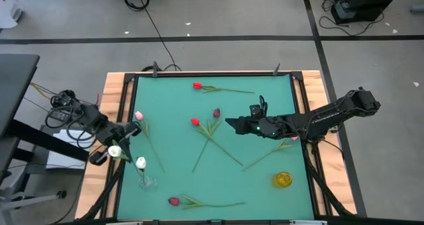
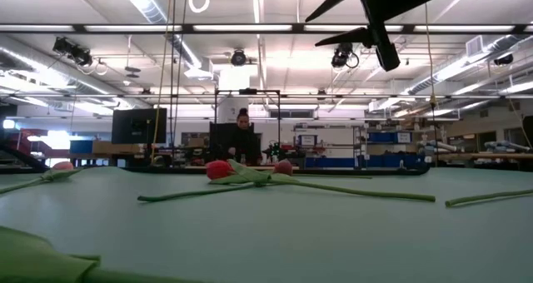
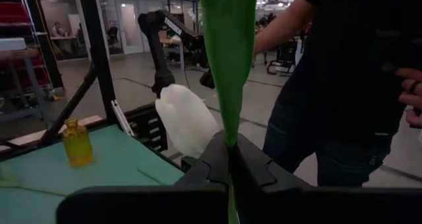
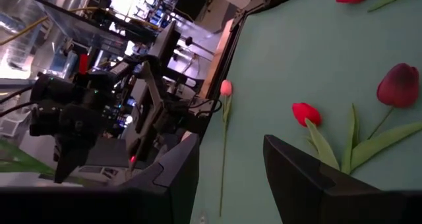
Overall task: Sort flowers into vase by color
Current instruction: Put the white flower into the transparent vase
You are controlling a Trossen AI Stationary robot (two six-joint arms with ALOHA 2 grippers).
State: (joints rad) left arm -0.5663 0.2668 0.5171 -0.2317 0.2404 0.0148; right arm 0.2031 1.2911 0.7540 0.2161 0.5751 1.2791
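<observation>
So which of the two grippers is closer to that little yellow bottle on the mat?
The right one. The right gripper hovers over the mat's middle, up and inward from the yellow bottle. The left gripper sits at the opposite edge, shut on a white tulip.

Green table mat (image 1: 265, 179) framed by a wooden border (image 1: 111, 106). Black cable (image 1: 154, 26) runs across the grey floor toward the table's far edge. A person in dark clothing (image 3: 343, 85) stands beside the table; another person (image 2: 242, 133) is in the background.
</observation>
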